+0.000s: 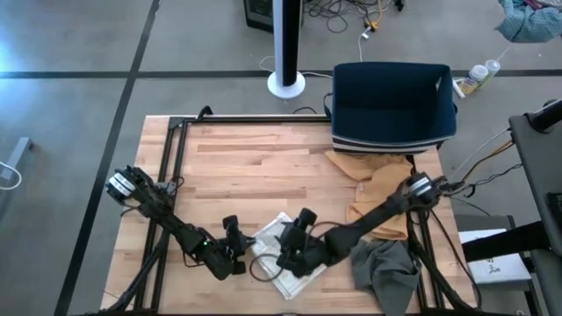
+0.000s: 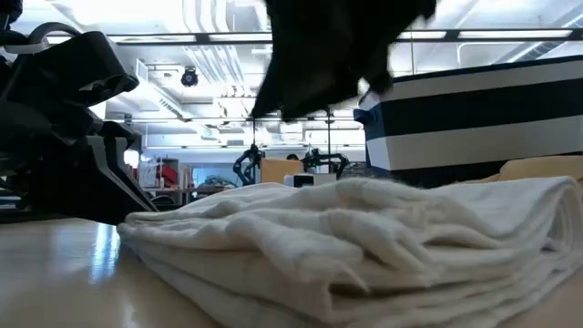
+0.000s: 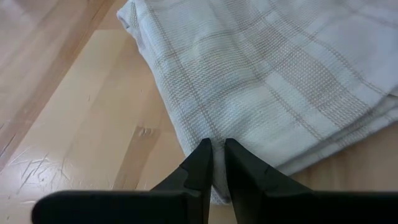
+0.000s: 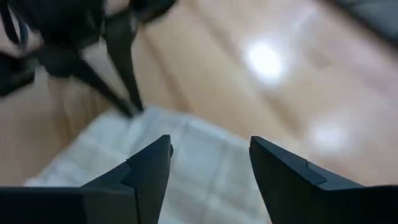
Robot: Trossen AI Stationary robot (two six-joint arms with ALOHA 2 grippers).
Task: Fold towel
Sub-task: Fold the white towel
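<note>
Folded white towel (image 2: pixel 364 246) lies on the wooden surface (image 1: pixel 255 158), its edge pinched in the nearly shut left claw (image 3: pixel 214 163) to anchor it, while the right claw (image 4: pixel 208 163) hovers wide-jawed just above, likely to press or regrasp.

A dark blue bin (image 1: pixel 392 104) with striped base stands at the wooden table's (image 1: pixel 255 158) far edge. Tan cloths (image 1: pixel 373 189) lie just before it. A grey cloth (image 1: pixel 386 272) rests near the front right corner.

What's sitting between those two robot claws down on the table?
From above, the folded white towel lies between the left gripper and the right gripper; the left jaws sit nearly shut at its edge, the right jaws stand open above it.
</note>
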